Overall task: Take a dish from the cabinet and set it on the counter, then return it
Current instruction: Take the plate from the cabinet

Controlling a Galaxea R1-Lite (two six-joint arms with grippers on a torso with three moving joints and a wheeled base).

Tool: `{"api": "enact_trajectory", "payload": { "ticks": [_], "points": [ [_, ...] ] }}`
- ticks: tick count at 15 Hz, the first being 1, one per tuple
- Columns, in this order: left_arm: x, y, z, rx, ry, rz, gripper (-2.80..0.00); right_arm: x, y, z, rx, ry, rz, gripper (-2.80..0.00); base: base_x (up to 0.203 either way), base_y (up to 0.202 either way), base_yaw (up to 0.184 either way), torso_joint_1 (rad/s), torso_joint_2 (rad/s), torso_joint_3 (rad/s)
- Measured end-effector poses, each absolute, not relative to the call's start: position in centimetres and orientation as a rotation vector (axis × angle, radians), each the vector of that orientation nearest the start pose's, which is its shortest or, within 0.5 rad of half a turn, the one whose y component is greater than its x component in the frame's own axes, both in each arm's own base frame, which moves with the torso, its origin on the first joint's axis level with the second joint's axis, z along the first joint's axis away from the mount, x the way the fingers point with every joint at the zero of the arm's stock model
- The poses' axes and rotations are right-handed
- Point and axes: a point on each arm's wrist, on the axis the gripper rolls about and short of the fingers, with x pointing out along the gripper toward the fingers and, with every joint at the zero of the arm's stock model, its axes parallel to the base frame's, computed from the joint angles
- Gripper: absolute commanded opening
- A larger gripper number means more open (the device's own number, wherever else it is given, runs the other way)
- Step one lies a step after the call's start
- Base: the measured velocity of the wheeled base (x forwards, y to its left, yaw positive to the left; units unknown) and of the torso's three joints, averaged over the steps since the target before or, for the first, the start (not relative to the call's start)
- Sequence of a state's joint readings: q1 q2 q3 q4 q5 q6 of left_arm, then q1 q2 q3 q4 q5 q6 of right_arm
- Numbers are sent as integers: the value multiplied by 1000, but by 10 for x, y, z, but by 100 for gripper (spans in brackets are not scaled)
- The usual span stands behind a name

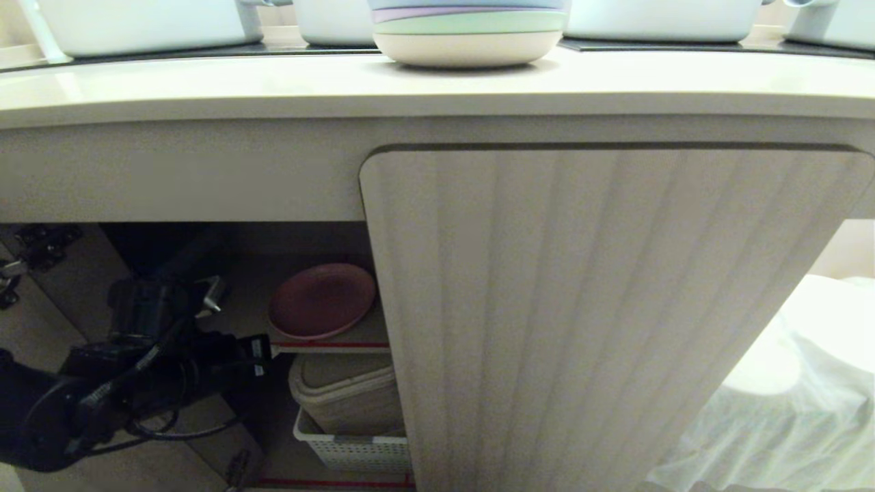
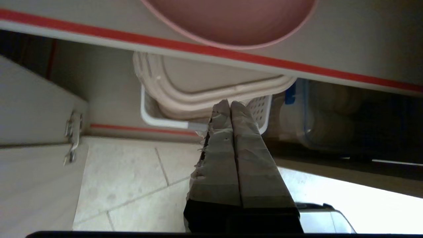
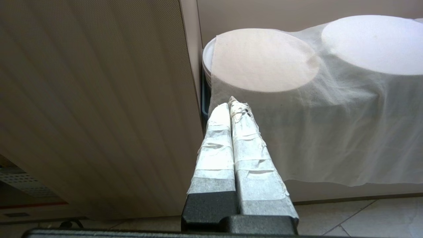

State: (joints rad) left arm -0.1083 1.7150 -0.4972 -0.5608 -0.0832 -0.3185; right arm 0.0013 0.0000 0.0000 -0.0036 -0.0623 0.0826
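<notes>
While the left cabinet door [image 2: 33, 178] hangs open, the left pincer [image 1: 263, 355] sits low in front of the opening, its taped fingers [image 2: 228, 138] pressed together and holding nothing. Just above and a little beyond its tips lies the pink plate [image 1: 321, 301], flat on the upper shelf [image 2: 347, 39] behind that red front edge, not touching the pincer. Below the tips, on the lower level, a beige lidded bin [image 1: 348, 393] rests in a white perforated basket [image 1: 355, 451]. Further right of the left pincer, the closed fluted door [image 1: 601, 307] covers the rest of the cabinet [image 1: 171, 184]. Up top, the surface [image 1: 273, 85] carries a stack of pastel plates [image 1: 468, 31]. Over on the right, the right pincer [image 3: 233, 104] is parked with fingers together, empty, close beside the fluted door and facing a white cloth [image 3: 330, 132] draped over round shapes.
</notes>
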Motion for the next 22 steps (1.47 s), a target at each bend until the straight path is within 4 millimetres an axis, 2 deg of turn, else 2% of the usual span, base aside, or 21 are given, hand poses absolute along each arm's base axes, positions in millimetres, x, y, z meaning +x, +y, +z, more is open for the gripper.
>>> {"api": "enact_trajectory", "payload": {
  "ticks": [22],
  "points": [
    [298,-24,93,-362,719,-30,-280,-23,-1,76,83,-6,-61,-280,0,0,0,0,0,0]
  ]
}}
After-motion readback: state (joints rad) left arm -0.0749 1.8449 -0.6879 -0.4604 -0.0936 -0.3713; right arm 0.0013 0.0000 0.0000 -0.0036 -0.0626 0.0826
